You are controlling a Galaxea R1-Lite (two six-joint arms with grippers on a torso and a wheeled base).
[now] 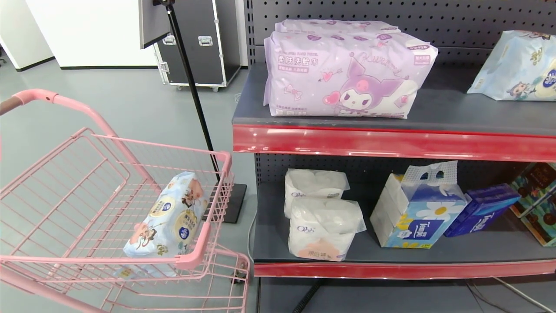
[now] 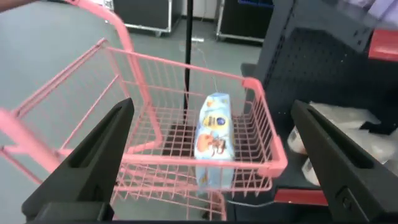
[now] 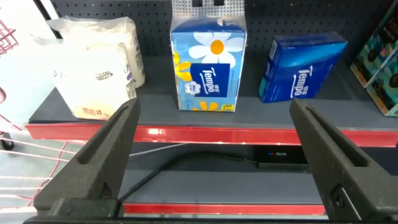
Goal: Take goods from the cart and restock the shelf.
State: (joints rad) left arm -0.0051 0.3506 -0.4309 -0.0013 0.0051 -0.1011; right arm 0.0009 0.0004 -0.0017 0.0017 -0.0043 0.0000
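Observation:
A light blue printed pack of tissues (image 1: 167, 221) stands on edge in the pink wire cart (image 1: 108, 143), against its wall nearest the shelf. The same pack (image 2: 213, 138) shows through the left wrist view. My left gripper (image 2: 214, 155) is open, held above and short of the cart (image 2: 261, 102) with nothing between its fingers. My right gripper (image 3: 214, 162) is open in front of the lower shelf (image 3: 205, 132), empty. On the upper shelf (image 1: 391, 141) lie purple packs (image 1: 347, 71) and a light blue pack (image 1: 519, 67) at the far right.
The lower shelf (image 1: 499, 243) holds white tissue packs (image 1: 321, 217), a blue flowered pack (image 1: 417, 208), a dark blue box (image 1: 482, 208) and boxes at the right edge. A black stand pole (image 1: 193, 87) rises between cart and shelf. A black flight case (image 1: 195, 39) sits behind. A cable (image 3: 186, 158) lies under the shelf.

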